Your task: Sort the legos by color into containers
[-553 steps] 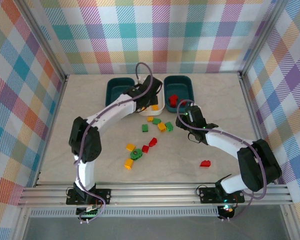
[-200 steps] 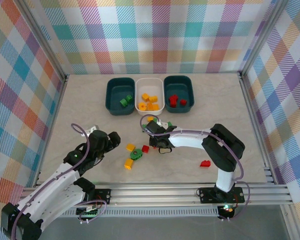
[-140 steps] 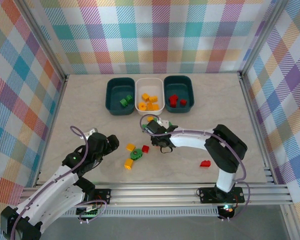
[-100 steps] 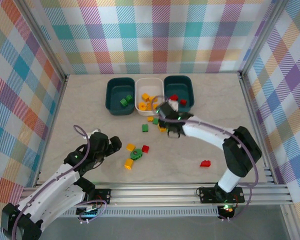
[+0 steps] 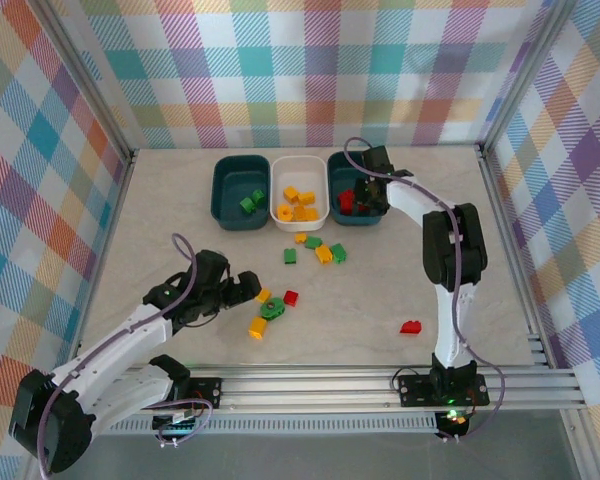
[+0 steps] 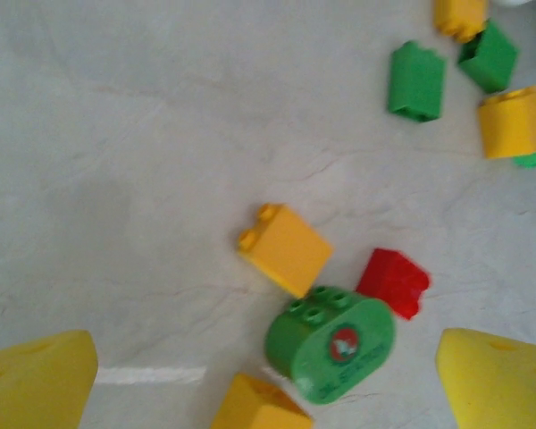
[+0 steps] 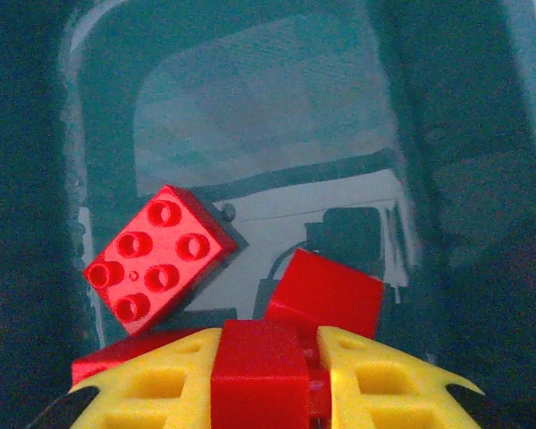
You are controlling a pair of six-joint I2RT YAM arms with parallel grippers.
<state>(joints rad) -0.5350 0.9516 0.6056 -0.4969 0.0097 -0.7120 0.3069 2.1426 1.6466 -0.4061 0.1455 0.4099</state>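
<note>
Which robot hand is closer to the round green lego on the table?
Left. The left gripper hovers open right beside the round green lego. The right gripper is far off over the right teal tub, gripping a red brick.

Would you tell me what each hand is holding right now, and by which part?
The right hand holds a red brick by its two opposite sides, over the right teal tub. The left hand is open, holding nothing.

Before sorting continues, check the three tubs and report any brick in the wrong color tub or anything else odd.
Nothing stands out. The left teal tub holds only green bricks, the white tub only yellow-orange bricks, the right teal tub only red bricks. Loose bricks on the table simply await sorting.
</note>
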